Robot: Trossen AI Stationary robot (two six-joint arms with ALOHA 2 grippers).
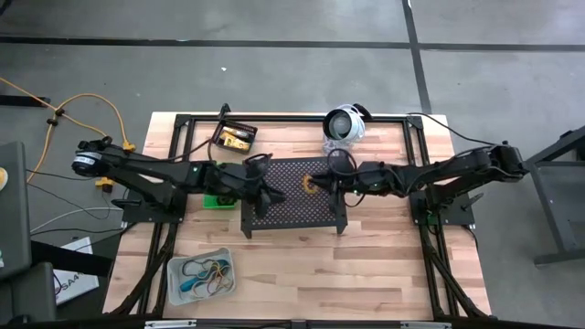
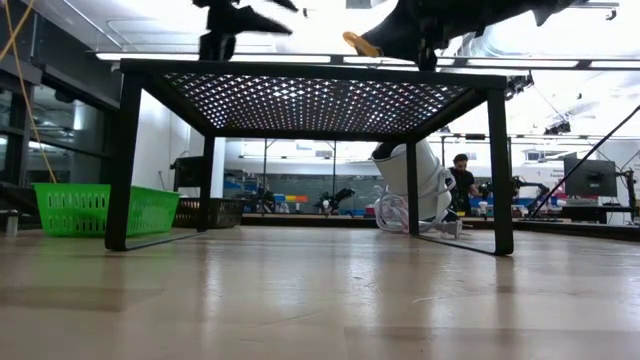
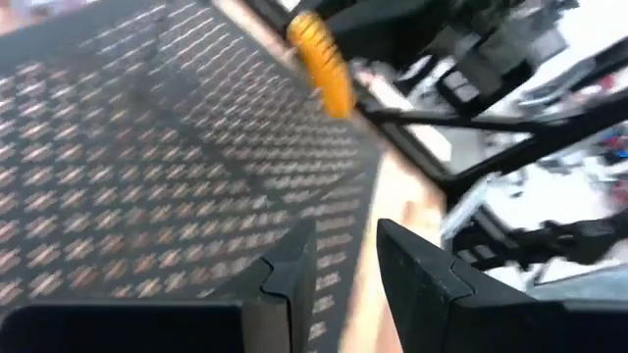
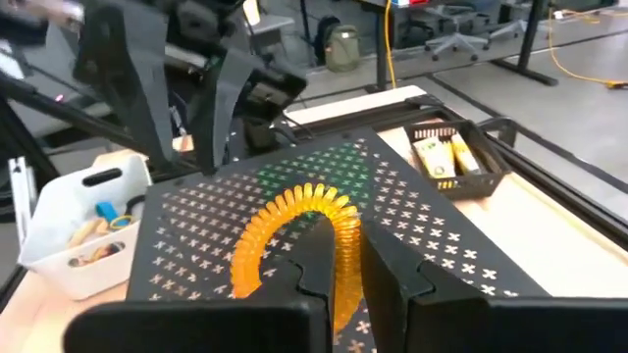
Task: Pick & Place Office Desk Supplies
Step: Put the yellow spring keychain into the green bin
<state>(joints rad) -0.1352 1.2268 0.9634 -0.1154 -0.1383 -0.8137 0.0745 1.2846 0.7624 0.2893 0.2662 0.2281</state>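
Pinching the orange coil point(image 4: 294, 230), the right pincer point(image 4: 339, 260) is risking it springing free (thin grip) onto the stand point(image 4: 412, 226) below.

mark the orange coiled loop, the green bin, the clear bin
orange coiled plastic loop point(image 4: 294, 221): right wrist view, top of its arch.
green mesh plastic bin point(image 2: 90, 208): low view, front wall.
clear plastic bin point(image 1: 174, 281): high view, bare floor near its left wall.

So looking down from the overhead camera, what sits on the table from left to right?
Clear bin of bands → green bin → black bin with yellow tubes → black perforated stand → orange coil in the right gripper → round white device.
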